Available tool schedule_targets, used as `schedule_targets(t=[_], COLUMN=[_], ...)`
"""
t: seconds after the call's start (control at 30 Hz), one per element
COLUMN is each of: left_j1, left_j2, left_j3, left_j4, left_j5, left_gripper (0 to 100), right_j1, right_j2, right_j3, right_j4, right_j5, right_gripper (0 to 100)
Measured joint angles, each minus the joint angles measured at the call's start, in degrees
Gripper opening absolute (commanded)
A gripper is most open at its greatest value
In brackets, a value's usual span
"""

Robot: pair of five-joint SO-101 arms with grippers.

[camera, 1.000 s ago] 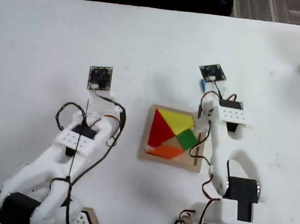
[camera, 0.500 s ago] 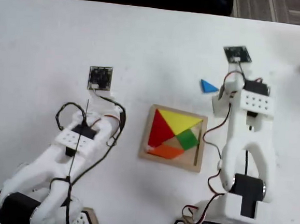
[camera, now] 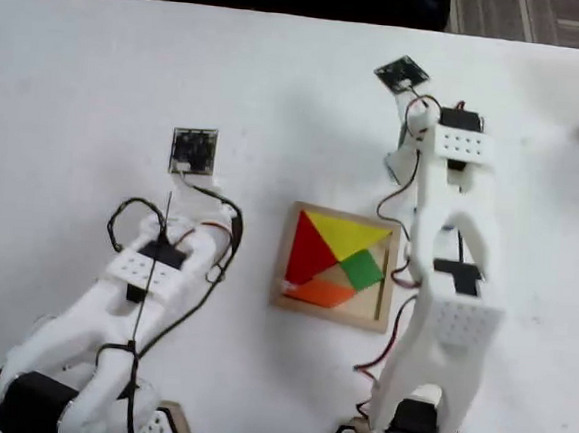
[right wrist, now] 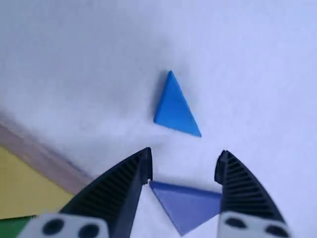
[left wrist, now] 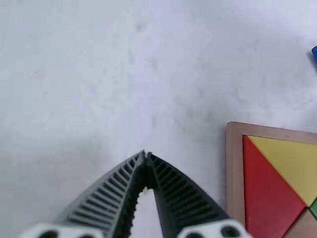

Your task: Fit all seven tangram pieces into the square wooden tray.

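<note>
White table [camera: 81, 60]. Right arm [camera: 442, 319] stretched up, right of centre in high view; left arm [camera: 90, 331] lower left. Square wooden tray [camera: 334, 314] at centre, holding red, yellow, green and orange pieces [camera: 309, 253]. Right fingers [right wrist: 124, 183] spread wide, violet-blue triangle [right wrist: 185, 206] between them, possibly untouched; blue triangle [right wrist: 174, 106] just beyond. Left fingers [left wrist: 119, 193] pressed together, empty.

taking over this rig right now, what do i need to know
Left gripper: shut, empty, over the table beside the tray.
Right gripper: open, low over a paler blue piece lying between its fingers; a blue triangle lies just beyond on the table.
Done: red triangle, yellow triangle, green piece and orange piece sit in the tray.
Left: get both blue pieces into the tray; a seventh piece I cannot make out.
</note>
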Motion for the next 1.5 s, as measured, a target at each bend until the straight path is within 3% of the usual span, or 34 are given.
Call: schedule_targets(t=[0.37,0.7,0.83,1.5], left_j1=[0.0,0.0,0.0,0.0], left_j2=[0.0,0.0,0.0,0.0], left_j3=[0.0,0.0,0.0,0.0], left_j4=[-1.05,-1.41,-1.41,-1.41], left_j5=[0.0,0.0,0.0,0.0], left_gripper=[2,2,2,2], right_j1=[0.35,0.0,-1.49,-0.35], right_j2=[22.07,33.93,35.16,32.35], right_j3=[-29.27,-46.86,-48.79,-48.97], right_j4=[7.3,16.97,27.16,29.45], right_j5=[7.38,11.78,20.57,20.57], right_gripper=[20.6,20.4,20.4,20.4])
